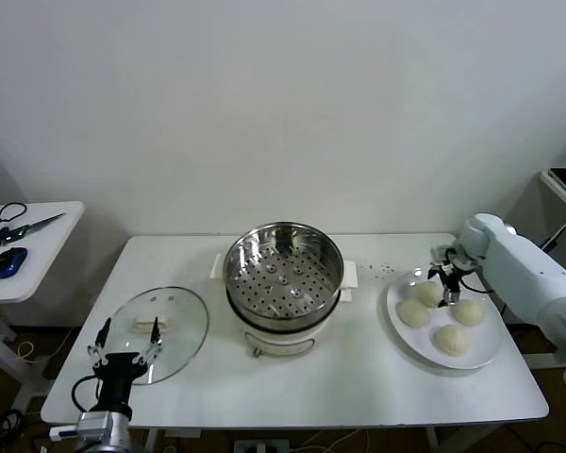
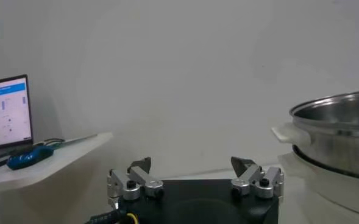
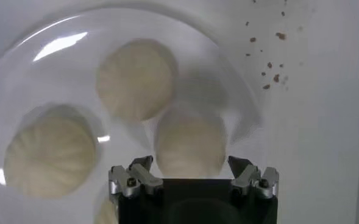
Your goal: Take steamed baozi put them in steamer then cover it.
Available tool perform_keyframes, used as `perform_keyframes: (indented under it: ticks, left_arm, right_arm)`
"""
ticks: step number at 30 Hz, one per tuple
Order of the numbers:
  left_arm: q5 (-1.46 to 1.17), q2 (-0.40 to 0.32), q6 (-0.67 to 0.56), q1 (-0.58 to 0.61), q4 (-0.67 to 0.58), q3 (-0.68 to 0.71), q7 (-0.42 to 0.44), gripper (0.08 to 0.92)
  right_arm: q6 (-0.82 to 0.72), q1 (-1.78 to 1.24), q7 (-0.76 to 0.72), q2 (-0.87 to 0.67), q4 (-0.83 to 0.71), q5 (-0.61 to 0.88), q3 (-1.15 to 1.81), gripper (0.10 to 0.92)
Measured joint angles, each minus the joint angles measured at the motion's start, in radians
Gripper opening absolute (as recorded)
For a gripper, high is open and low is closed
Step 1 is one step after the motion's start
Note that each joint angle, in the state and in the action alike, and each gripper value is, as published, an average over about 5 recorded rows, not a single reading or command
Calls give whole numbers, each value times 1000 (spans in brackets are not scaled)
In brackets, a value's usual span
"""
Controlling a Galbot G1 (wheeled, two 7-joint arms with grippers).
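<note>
**A:** How far along are you?

**B:** You've barely begun. The steamer (image 1: 284, 271) sits mid-counter on its cream cooker base and its perforated basket holds nothing. All four steamed baozi (image 1: 441, 315) lie on the white plate (image 1: 491, 353) at the right end of the counter (image 1: 358, 377).

**A:** And your right gripper (image 1: 446, 283)?

**B:** It's down over the far side of the plate. In the right wrist view, one bun (image 3: 190, 146) lies between its jaws, which stand apart on either side of it. You can't say from here that they've pinched it; I'd judge the grasp isn't made yet and nothing is lifted.

**A:** The cover (image 1: 160, 332)?

**B:** The glass lid lies flat on the counter just left of the steamer, handle up, untouched. Your left gripper (image 1: 124, 347) hovers at its near edge with its jaws spread wide, holding nothing.

**A:** So what's left for you?

**B:** Nearly everything. You need to grasp this bun, carry it across to the basket, do the same for the other three, then set the lid on the steamer.
</note>
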Motion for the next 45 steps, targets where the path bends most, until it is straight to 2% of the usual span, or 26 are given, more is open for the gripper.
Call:
perform_keyframes:
  ticks: [4,10,19,30,38,45]
  left_arm:
    - [1,-1,2,-1,0,1,-1,823]
    - [1,-1,4,0,1,0,-2,823]
    - [1,-1,4,7,1,2,-3,823]
    - [-4,1,1,23,-9,-1,-4,823]
    - [-25,2,10,39,-23,10,4,823]
    - [-60,6,20,52,-28,10,5,823]
  right_arm:
    - [3,4,-6,8,-11,-3,-3,703]
    - [7,13,-15,14,-21,-4,-8,674]
    - [17,49,-33,-7,15,31,-47,677]
    - [68,232,-72,-34,167,181,-232,679]
    - [159,439,-91,32,260,279,-399,679]
    - [255,547,-91,145,328,282,-469,679]
